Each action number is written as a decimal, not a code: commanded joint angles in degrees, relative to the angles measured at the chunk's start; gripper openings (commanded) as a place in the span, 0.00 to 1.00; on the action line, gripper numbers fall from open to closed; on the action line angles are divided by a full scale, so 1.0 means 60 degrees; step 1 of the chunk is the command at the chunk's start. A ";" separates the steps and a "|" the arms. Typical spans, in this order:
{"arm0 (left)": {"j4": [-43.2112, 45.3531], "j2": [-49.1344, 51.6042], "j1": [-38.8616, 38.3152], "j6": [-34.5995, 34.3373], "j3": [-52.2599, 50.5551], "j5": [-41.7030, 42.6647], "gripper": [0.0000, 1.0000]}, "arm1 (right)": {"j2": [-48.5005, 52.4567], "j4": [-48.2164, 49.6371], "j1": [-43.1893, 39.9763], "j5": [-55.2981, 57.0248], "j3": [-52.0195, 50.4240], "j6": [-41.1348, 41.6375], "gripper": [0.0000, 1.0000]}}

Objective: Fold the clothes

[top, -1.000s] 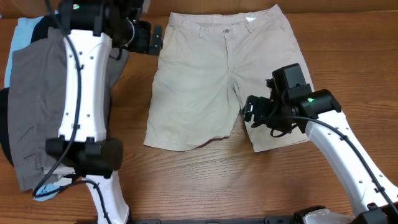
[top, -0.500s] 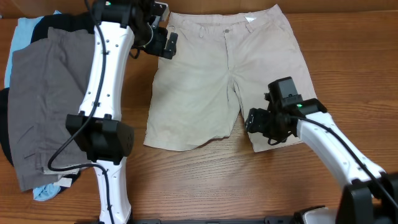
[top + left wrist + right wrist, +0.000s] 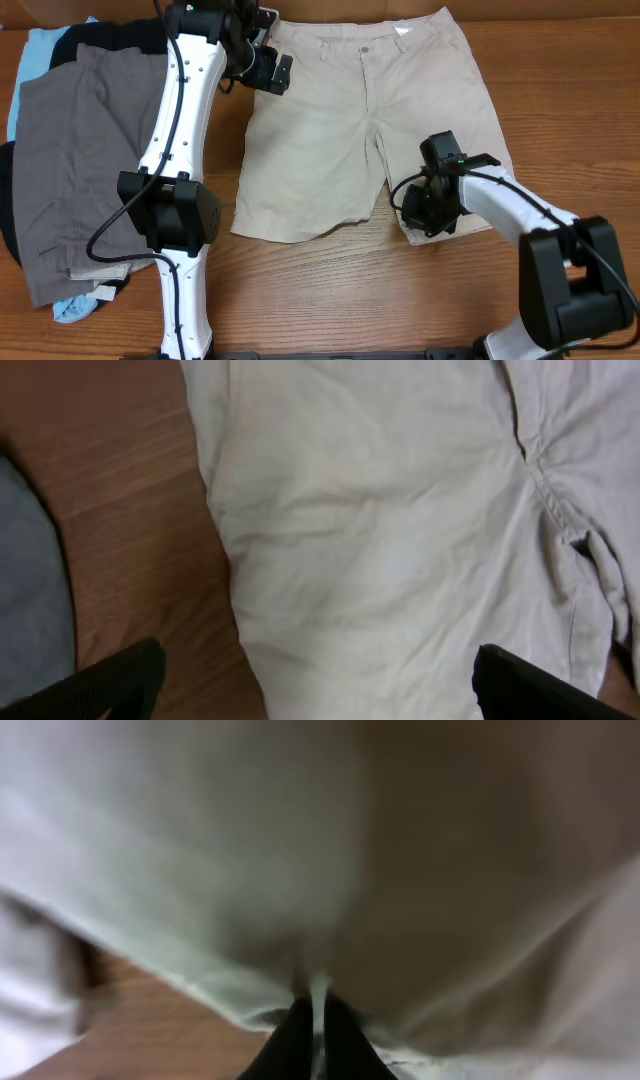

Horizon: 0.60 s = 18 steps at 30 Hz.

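The beige shorts (image 3: 330, 130) lie spread flat on the table, waistband at the far side. My right gripper (image 3: 412, 205) sits at the inner hem corner of the right leg. In the right wrist view the gripper (image 3: 318, 1020) is shut on a thin fold of that beige hem (image 3: 250, 850). My left gripper (image 3: 278, 72) hovers over the shorts' left hip near the waistband. In the left wrist view that gripper (image 3: 320, 690) stands wide open above the beige cloth (image 3: 400, 540), holding nothing.
A pile of other clothes lies at the left: gray shorts (image 3: 70, 170) on top, light-blue cloth (image 3: 40, 45) and black cloth (image 3: 8, 200) under them. Bare wood (image 3: 330, 290) runs along the near side. Gray cloth (image 3: 30, 590) shows at the left wrist view's edge.
My right gripper has closed on the hem of the shorts' right leg. The left arm has swung right, from beside the shorts to over their left hip, still open.
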 commanded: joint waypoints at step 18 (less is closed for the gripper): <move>0.1337 0.0084 -0.0051 0.0277 0.0106 -0.0044 1.00 | 0.0219 0.0889 -0.4881 0.0280 -0.0036 -0.0922 0.12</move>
